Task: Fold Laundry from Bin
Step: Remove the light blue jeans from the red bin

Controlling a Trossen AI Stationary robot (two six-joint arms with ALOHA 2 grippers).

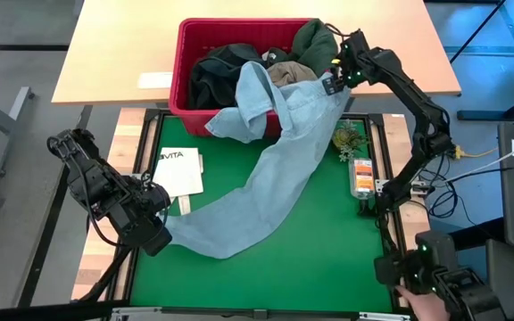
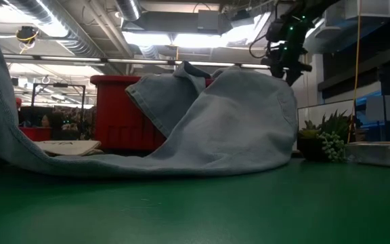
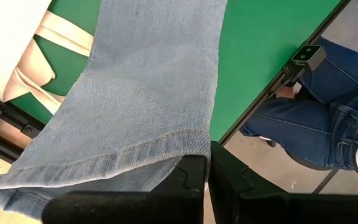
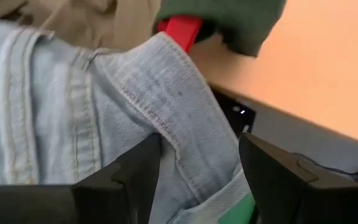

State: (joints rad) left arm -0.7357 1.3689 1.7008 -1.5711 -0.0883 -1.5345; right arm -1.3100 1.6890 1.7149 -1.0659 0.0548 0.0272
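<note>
Light blue jeans (image 1: 266, 178) trail from the red bin (image 1: 186, 62) over its near rim and across the green mat. Their waistband end lies on the bin's near right corner, their leg end at the mat's near left. My left gripper (image 1: 161, 234) is shut on that leg end. My right gripper (image 4: 197, 180) is open at the bin's near right corner, one finger on each side of a waistband fold (image 4: 185, 124). Dark green (image 1: 310, 40), black (image 1: 217, 76) and khaki (image 1: 288, 71) pieces lie in the bin. My left gripper pinches the hem corner of the jeans leg (image 3: 179, 149) between its two shut fingers (image 3: 191, 180), coming steeply from above. The hem is raised off the mat and the leg runs in a slack slope toward the bin. My right gripper straddles the waistband fold; whether its fingers touch the cloth I cannot tell.
A white tote bag (image 1: 178, 174) lies on the mat's left side beside the jeans leg. A small plant (image 1: 348, 138) and an orange packet (image 1: 361, 174) sit along the mat's right edge. A seated person's legs (image 3: 316, 124) are beyond the table's near edge.
</note>
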